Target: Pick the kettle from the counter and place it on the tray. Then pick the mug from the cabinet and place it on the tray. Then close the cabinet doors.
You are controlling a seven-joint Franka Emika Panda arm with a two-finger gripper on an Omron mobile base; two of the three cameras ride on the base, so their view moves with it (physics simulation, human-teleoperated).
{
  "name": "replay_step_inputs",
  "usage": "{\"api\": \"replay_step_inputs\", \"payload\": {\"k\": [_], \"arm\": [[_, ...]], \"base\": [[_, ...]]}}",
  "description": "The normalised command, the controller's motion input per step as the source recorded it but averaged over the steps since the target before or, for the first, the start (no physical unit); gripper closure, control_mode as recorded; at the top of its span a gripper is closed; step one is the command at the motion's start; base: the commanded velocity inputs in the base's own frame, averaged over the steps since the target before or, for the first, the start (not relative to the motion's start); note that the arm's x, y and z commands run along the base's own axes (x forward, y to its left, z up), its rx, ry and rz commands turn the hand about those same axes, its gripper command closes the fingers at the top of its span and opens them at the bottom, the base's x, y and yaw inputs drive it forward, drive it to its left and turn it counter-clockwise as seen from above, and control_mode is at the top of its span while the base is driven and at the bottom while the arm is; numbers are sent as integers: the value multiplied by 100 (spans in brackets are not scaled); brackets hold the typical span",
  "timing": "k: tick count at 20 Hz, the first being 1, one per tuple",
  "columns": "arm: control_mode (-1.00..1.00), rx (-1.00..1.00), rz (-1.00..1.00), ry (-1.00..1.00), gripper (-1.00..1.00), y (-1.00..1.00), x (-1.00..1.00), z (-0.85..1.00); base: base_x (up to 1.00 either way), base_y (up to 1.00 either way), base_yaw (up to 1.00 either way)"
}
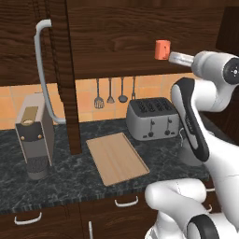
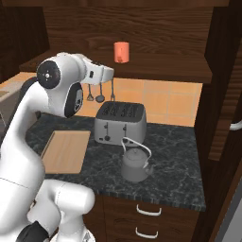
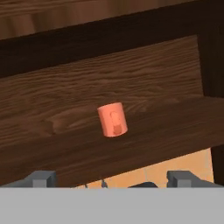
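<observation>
Two jobs are tangled here, and that's the worry. The mug stands upright on the cabinet shelf, handle turned toward the hand camera, and the gripper is lined up on it from a little way off. Yet the kettle sits on the counter, just in front of the toaster and to the right of the tray, which is bare. By my reading the kettle should go first, so reaching for the mug now looks out of order.

If the reach goes ahead, risks are plain enough: a small round mug toward the back of the shelf could be nudged deeper or tipped if a finger meets that facing handle. Both cabinet doors stand open, the left door with its bar handle beside the tray; a wide arm swing might clip it.

As for the claw: jaws spread wide, nothing between them, nothing touched.
</observation>
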Motion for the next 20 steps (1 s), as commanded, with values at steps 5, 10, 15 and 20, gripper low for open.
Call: {"api": "replay_step_inputs", "payload": {"k": [5,10,15,20], "arm": [[-100,5,0,0,-100,-10,36,7],[-100,-2,0,-3,-100,0,27,16],[-100,-22,0,-2,-100,0,37,7],[-100,-3,0,2,-100,-5,21,-1]], "base": [[0,0,0],[0,0,0],[0,0,0],[0,0,0]]}}
